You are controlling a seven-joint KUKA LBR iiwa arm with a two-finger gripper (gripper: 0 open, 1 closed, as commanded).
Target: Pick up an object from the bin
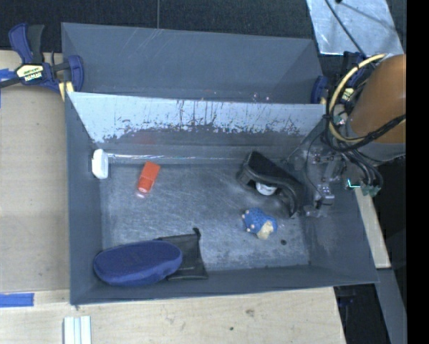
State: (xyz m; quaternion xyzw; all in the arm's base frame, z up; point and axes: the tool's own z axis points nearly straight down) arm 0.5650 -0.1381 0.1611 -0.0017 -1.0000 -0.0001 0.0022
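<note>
- Gripper [316, 203] hangs low by the right wall of the grey metal bin [200, 63]; whether it is spread or closed, I cannot tell.
- Nearest is a black curved plastic piece with a white round part [268, 178], just beside it on the right of the floor; a small blue-and-yellow lump [258, 223] sits near.
- Advice: centre over the black piece's narrow arm, clear of the wall, before descending.
</note>
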